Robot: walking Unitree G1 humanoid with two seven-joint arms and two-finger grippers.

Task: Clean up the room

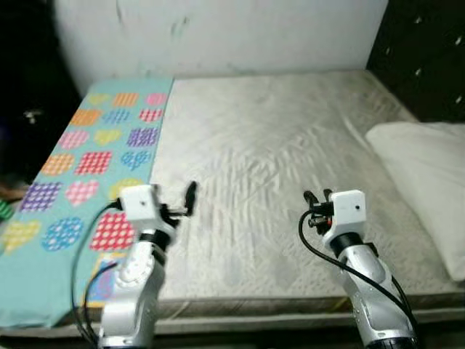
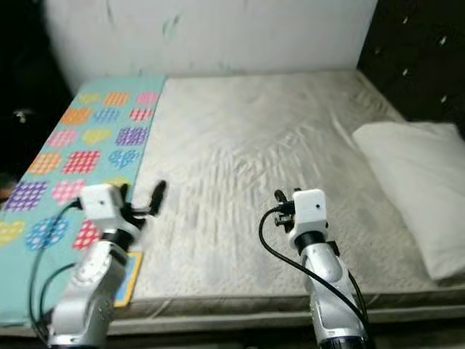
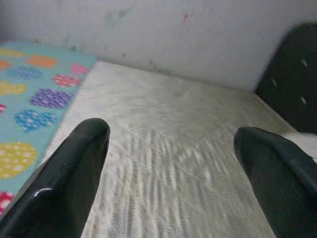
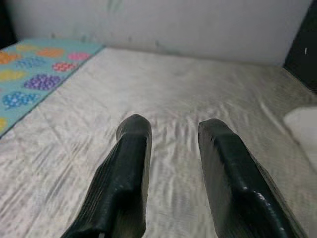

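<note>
A bed (image 1: 276,145) is seen ahead, its bare off-white mattress wrinkled and running to a pale wall (image 1: 218,33) at the far side. A teal blanket w/ coloured heart patches (image 1: 87,160) is laid flat along the left strip of the mattress, from the far edge to the near edge, where it hangs over a bit. A white pillow (image 1: 425,182) is lying at the right side, next to a dark tufted headboard (image 1: 429,51). A small colourful flat item (image 1: 105,280) is partly seen at the near left edge, on the blanket, behind the left arm; what it is can't be told.

Left tool (image 1: 190,198) is held raised over the near left part of the mattress, just right of the blanket edge; in the left wrist view its fingers (image 3: 74,173) are spread wide apart, nothing betw. them. Right tool (image 1: 316,198) is held over the near centre-right of the mattress, well apart from the pillow; in the right wrist view its fingers (image 4: 126,178) are parted w/ a narrow gap, nothing gripped. Neither tool is touching the bedding.
</note>
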